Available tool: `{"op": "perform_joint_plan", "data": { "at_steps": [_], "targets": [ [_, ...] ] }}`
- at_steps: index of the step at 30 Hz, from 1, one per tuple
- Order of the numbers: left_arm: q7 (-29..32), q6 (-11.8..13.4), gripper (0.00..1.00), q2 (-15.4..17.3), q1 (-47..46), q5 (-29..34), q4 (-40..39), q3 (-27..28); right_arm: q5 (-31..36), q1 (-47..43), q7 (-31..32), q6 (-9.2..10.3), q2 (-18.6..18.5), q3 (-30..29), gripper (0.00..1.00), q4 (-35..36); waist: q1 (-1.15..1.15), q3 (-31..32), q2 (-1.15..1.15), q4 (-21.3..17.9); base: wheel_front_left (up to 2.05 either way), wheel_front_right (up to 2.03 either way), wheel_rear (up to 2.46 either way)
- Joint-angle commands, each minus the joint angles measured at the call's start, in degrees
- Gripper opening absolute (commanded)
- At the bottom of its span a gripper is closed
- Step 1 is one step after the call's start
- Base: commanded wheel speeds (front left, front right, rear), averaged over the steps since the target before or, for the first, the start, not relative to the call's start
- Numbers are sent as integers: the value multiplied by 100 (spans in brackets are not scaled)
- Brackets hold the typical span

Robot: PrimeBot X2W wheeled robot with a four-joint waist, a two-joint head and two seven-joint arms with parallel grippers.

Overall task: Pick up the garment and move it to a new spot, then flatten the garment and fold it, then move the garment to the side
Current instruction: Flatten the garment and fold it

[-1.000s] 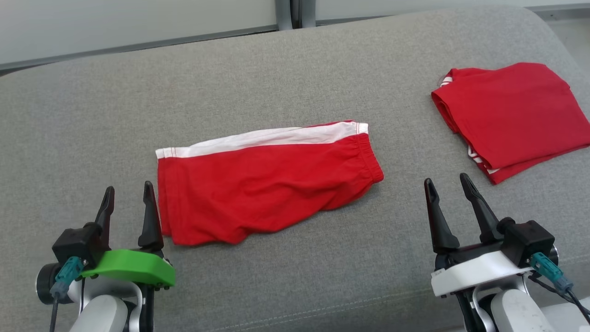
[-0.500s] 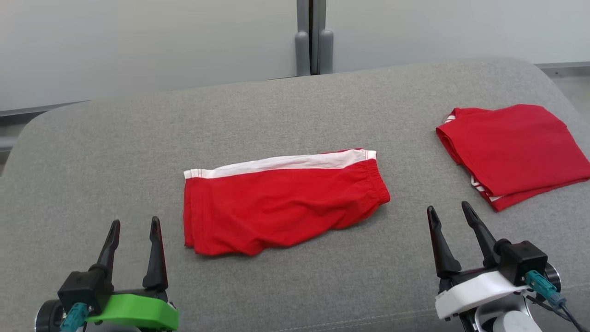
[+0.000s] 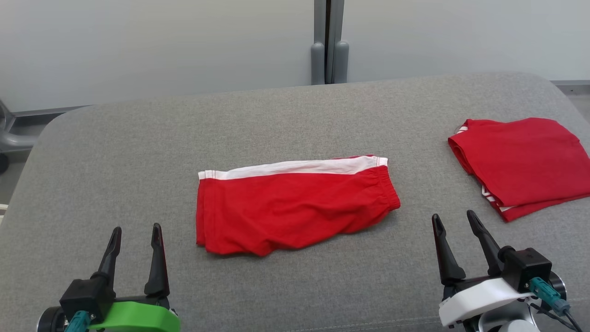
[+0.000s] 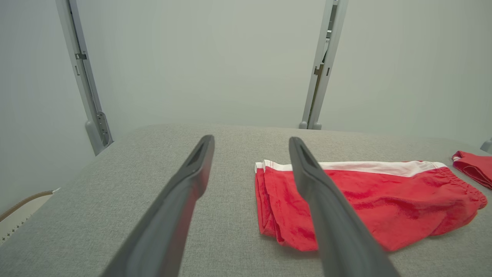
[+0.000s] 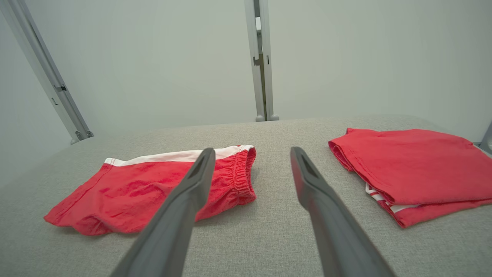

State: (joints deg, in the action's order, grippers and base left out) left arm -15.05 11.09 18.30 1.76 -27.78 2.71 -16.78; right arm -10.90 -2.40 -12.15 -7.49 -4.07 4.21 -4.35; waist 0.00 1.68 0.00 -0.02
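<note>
The garment (image 3: 295, 207) is a pair of red shorts with a white side stripe. It lies folded and slightly rumpled in the middle of the grey padded table (image 3: 138, 152). My left gripper (image 3: 137, 228) stands open near the front edge, to the left of the shorts and short of them, with nothing between its fingers. My right gripper (image 3: 452, 215) is open too, to the right of the waistband and apart from it. In the left wrist view the garment (image 4: 384, 204) lies beyond the right finger of the open gripper (image 4: 251, 139). From the right wrist the garment (image 5: 146, 192) lies left of the open gripper (image 5: 253, 150).
A second red garment (image 3: 525, 161), neatly folded, lies at the table's right edge, also seen from the right wrist (image 5: 407, 165). A pale wall with a grey upright post (image 3: 328, 46) stands behind the table. Bare grey cloth surrounds the shorts on all sides.
The camera has moved, so the whole picture sits lower and shows more wall. Both grippers now stand farther back from the garment, still open. The garments lie as before.
</note>
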Motion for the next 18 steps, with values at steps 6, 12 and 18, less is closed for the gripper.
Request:
{"op": "perform_joint_plan", "data": {
  "at_steps": [6,12,18],
  "targets": [
    [-14,-56,100,-39,-26,96,38,50,11,-77,25,1,29,-40,100,49,0,-18,0,37,0,0,0],
    [-14,-130,100,-80,-172,157,87,-10,-79,-74,27,1,40,-150,100,-5,0,-58,0,212,0,0,0],
    [-14,-227,100,-219,-356,217,123,-157,-397,216,121,2,-220,-326,100,-427,0,-207,0,716,0,0,0]
  ]
}}
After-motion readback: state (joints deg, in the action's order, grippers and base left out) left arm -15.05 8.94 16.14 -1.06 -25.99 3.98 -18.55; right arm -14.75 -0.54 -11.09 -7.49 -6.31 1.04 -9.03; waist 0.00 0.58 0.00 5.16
